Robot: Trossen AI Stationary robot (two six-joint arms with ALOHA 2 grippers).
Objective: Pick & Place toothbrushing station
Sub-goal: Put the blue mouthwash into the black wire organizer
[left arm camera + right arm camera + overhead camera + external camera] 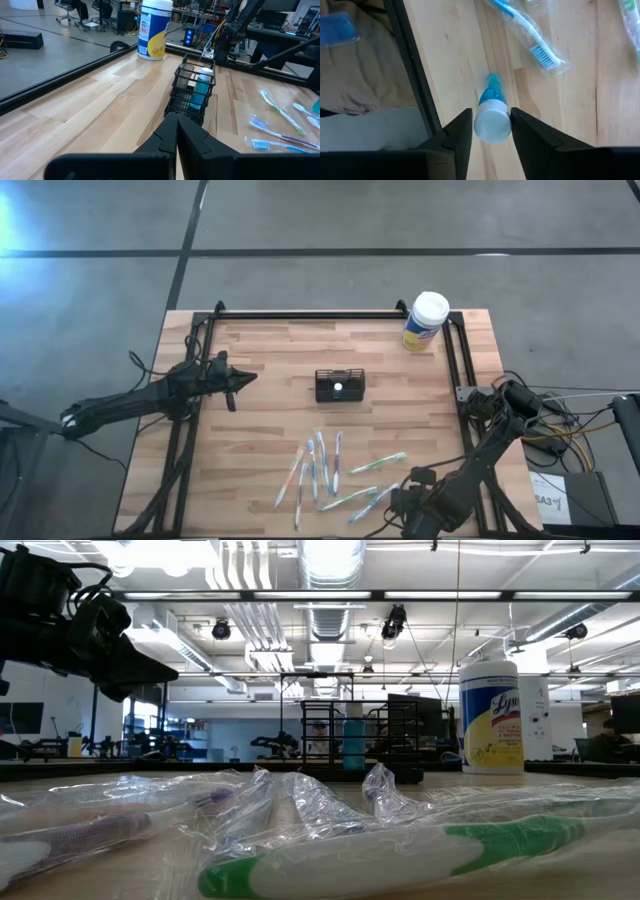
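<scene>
The toothbrushing station, a small black slotted holder [340, 385], stands on its base at the table's middle with a blue, white-topped thing [202, 85] upright inside it. The holder also shows in the left wrist view [192, 92] and the low view [350, 740]. My left gripper [240, 378] is shut and empty, above the table a little left of the holder and pointing at it. My right gripper [491, 112] is near the table's near right corner, closing on a blue bottle with a white cap. Several wrapped toothbrushes [330, 470] lie flat near the front. My right gripper has the blue bottle's white cap between its two fingers. The fingers come from above, pointing down. The bottle points away from the fingers toward the table; I cannot tell whether its far end touches the wood.
A white-capped, yellow-labelled round canister [427, 320] stands at the far right corner. Black frame rails [455, 370] run along the table's left, far and right sides. A wrapped blue toothbrush [530, 40] lies close to my right gripper. Bare wood shows around the holder.
</scene>
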